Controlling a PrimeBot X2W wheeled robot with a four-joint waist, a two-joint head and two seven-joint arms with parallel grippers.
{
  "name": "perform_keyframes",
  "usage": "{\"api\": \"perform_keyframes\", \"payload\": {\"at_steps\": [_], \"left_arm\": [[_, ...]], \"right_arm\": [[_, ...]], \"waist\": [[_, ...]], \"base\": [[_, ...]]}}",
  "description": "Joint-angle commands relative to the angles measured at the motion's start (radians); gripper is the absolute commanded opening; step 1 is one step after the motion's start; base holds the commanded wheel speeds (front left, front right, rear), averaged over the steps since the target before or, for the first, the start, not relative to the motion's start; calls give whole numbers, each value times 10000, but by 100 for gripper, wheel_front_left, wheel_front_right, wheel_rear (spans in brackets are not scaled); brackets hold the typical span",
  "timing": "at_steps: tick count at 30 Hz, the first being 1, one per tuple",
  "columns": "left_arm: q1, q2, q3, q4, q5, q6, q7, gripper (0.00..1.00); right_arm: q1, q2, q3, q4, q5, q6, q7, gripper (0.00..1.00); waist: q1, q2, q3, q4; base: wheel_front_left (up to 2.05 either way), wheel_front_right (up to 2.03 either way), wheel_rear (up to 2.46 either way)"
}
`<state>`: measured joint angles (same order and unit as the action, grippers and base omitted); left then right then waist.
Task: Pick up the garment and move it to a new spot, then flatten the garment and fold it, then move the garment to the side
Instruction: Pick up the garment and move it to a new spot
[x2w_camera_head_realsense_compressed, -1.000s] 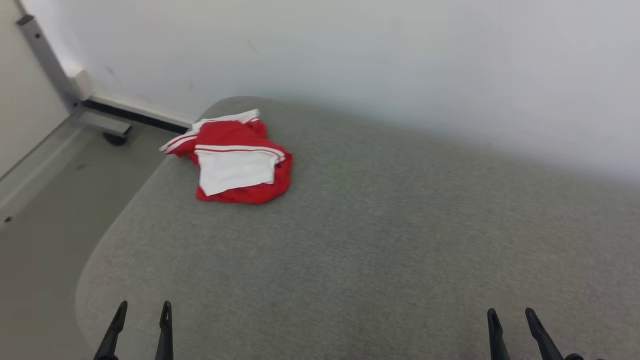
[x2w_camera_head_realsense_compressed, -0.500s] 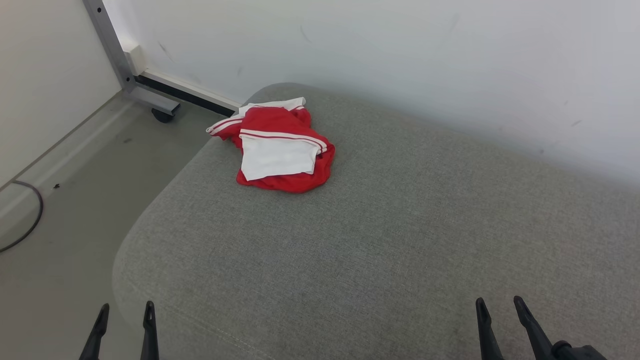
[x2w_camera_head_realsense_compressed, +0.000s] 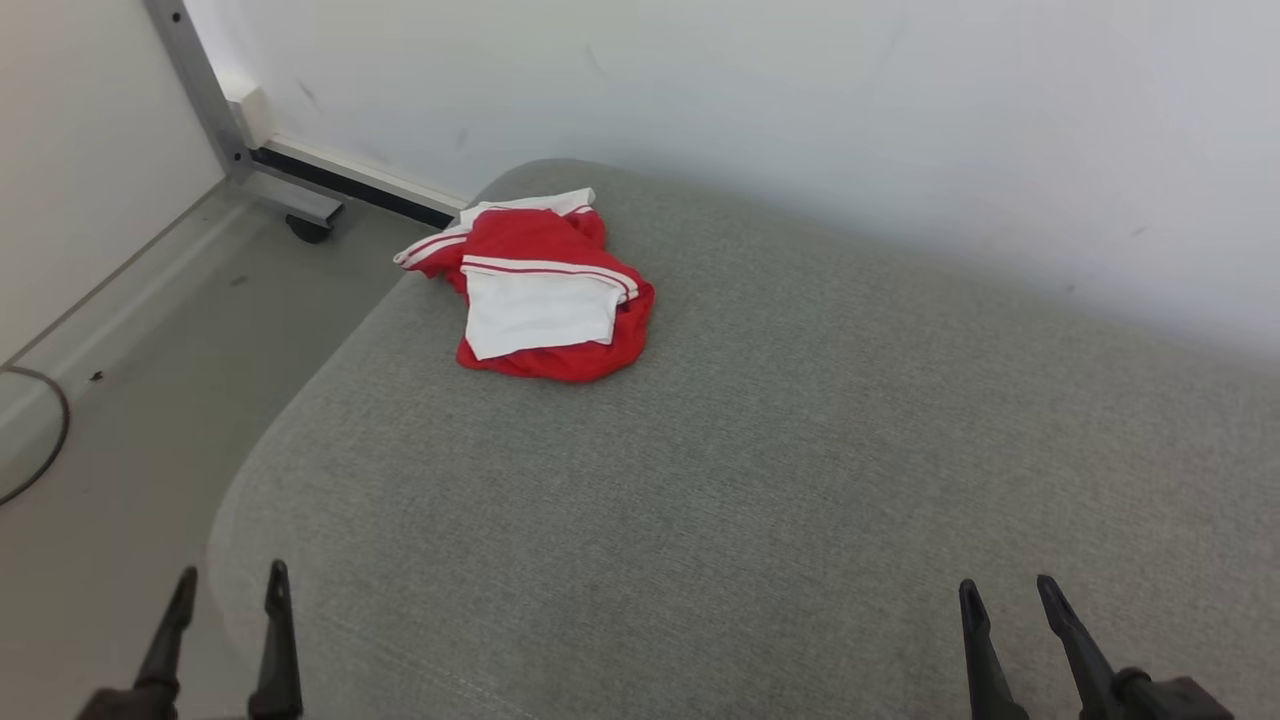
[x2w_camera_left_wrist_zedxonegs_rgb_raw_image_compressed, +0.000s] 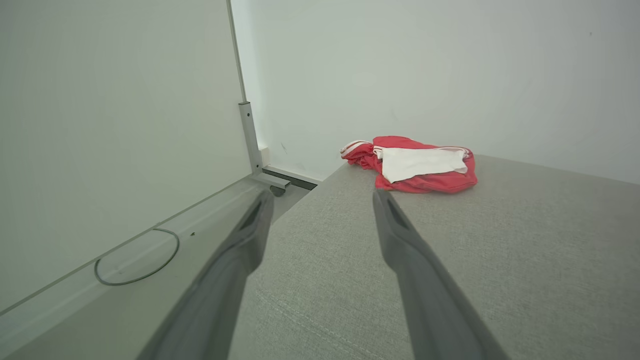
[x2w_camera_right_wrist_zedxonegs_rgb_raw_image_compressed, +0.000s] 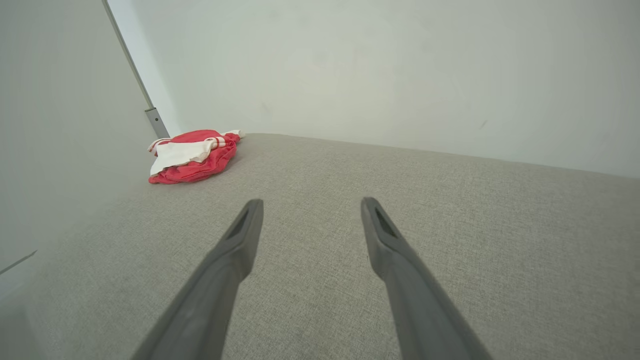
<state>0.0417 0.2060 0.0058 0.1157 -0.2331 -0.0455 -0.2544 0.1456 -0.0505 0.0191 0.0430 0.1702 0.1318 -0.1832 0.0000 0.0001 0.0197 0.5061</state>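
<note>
Nearest: L hand (x2w_camera_head_realsense_compressed: 231, 568) and R hand (x2w_camera_head_realsense_compressed: 1005, 581), both at the near edge of the grey surface (x2w_camera_head_realsense_compressed: 760, 480), fingers pointing up the head view. L hand hangs at the surface's near-left corner, one finger over the floor (x2w_camera_head_realsense_compressed: 130, 380), the other over the fabric edge. R hand is over the surface's near-right part. Both are spread wide w/ nothing btwn the fingers (each wrist view shows bare fabric, the garment and the wall past its own pair).

What changed: over the last sec the head cam swung, so the whole scene slid across the pic. There's now more floor showing left of the surface, plus a loop of cable (x2w_camera_head_realsense_compressed: 40, 450). That's cam motion, not things moving. The garment (x2w_camera_head_realsense_compressed: 545, 300) sits on the same far-left corner of the surface as before, same crumple, and the hands are as wide as they were. My read: the robot is lining itself up on the target, so the pick-up hasn't begun, and flatten, fold and set-aside are all still to do.

Mid: a long stretch of bare fabric.

Far: the garment, red w/ a white panel and striped trim, lies bunched on the surface's far-left corner, one striped end reaching the left rim. It's well apart from both hands, nearer the L one. Past that corner stands a metal post (x2w_camera_head_realsense_compressed: 195, 85) w/ a castor (x2w_camera_head_realsense_compressed: 307, 228) at its foot. A white wall (x2w_camera_head_realsense_compressed: 800, 100) runs behind the surface's far edge.

Count: 2 hands (4 fingers), 1 garment, 1 surface, 1 cable, 1 post, 1 castor.
</note>
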Motion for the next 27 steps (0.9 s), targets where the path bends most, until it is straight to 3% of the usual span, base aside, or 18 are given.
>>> {"api": "perform_keyframes", "payload": {"at_steps": [1,11,21,27], "left_arm": [[-379,39,91,42,-131,-16,-47,100],[-3229,760,928,293,-786,-226,-87,100],[-5717,2388,1862,1017,-1421,-533,-25,100],[-6501,2971,1902,1723,-1744,-672,192,100]], "right_arm": [[-157,1,7,-157,-149,-26,82,100],[-1073,-16,-278,-1194,-854,-25,545,100],[-1848,-12,-479,-1662,-960,-25,387,100],[-2016,-3,-566,-1744,-1015,-25,221,100]], "waist": [[0,-1,349,-454],[0,-1,2251,-2338],[0,-1,4036,-4245],[0,-1,4537,-4766]], "base": [[0,0,0],[0,0,0],[0,0,0],[0,0,0]]}}
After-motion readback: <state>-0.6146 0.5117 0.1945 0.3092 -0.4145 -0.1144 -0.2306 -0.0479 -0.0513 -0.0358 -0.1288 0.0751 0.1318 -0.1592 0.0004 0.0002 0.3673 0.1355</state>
